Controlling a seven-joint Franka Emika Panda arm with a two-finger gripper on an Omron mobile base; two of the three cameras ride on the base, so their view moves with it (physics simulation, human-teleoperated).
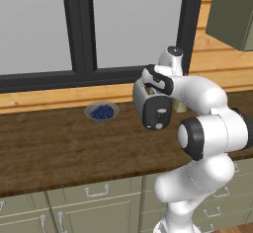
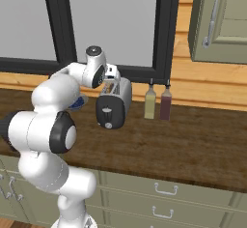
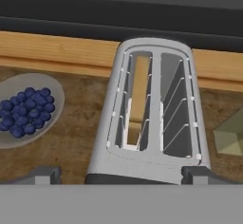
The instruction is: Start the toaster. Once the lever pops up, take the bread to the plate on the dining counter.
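Claw (image 3: 121,173) sat above the toaster (image 3: 152,118), looking forward and down at a slant into both slots; fingertips (image 3: 47,173) stood wide apart, one past each side of the toaster's near end, holding nothing and touching nothing I could see.

Toaster stood on the wooden bench (image 1: 49,148) below the dark-framed window (image 1: 84,29), black end face (image 1: 157,112) toward the robot. Round white knob (image 1: 160,112) was visible on that face; the lever was too small to pick out for certain in either base view.

Bread (image 3: 138,95) was down in the left slot as the hand view showed it, tan edge up, between the wire guides. Right slot looked bare.

Grey bowl of blueberries (image 1: 102,112) sat on the bench near the toaster, on its left in the left base view. Two bottles, a pale one (image 2: 150,104) and a dark one (image 2: 165,104), stood side by side against the wall just beyond the toaster on the other side. Grey-green drawers (image 2: 164,191) ran under the bench, and a wall cabinet (image 2: 219,19) hung at upper right.
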